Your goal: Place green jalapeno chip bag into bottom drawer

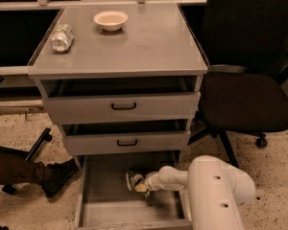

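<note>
Low centre of frame: bottom drawer [110,210] pulled out, grey floor showing. White arm [216,190] reaches in from lower right. Gripper [143,187] inside drawer, toward back right. Green jalapeno chip bag [133,179] inside drawer, at gripper tip, touching it; clamped or let go, cannot tell. Upper left, on cabinet top [149,47]: crushed silver can [62,37], cream bowl [110,19] to its right. Black office chair [245,99] at right edge.
</note>
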You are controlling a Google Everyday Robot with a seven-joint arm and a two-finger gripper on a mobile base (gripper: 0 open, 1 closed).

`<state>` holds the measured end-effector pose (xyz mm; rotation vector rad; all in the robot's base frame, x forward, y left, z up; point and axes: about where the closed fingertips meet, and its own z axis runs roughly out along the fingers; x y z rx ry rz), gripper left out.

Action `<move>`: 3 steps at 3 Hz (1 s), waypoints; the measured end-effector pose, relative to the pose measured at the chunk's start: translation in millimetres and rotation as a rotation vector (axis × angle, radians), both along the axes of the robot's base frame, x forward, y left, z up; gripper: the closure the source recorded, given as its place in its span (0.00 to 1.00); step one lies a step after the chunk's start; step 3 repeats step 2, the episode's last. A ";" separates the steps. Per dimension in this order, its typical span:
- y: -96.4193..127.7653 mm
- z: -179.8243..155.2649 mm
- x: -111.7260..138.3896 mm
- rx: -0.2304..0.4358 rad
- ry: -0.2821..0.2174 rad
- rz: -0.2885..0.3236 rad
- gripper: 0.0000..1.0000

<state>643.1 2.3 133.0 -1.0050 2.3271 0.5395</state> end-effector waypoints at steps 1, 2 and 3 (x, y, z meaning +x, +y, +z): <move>0.1 0.0 0.0 0.000 0.000 0.000 0.00; 0.1 -0.1 -0.1 0.000 0.000 0.000 0.00; 0.1 -0.1 -0.1 0.000 0.000 0.000 0.00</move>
